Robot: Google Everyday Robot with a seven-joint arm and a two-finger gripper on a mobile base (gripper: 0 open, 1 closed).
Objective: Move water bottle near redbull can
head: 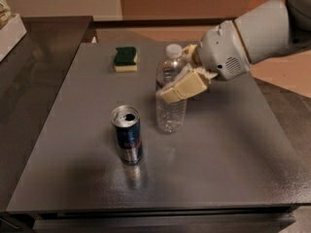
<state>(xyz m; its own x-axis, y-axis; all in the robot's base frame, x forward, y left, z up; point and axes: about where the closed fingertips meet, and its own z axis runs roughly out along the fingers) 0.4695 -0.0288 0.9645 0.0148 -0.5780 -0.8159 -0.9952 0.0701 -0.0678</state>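
Note:
The water bottle (171,111) is clear ribbed plastic with a white cap and stands upright on the grey table (218,144), just right of the redbull can. My gripper (182,87) reaches in from the right and is shut on the bottle's middle, with a cream finger (185,88) across its front. The redbull can (127,135) is blue and silver with an open top and stands upright a short gap to the bottle's left and slightly nearer the front edge.
A green and yellow sponge (125,58) lies at the table's far side. A dark counter (34,67) adjoins the table on the left, with a white box (9,33) at its far left. My white arm (248,38) spans the upper right.

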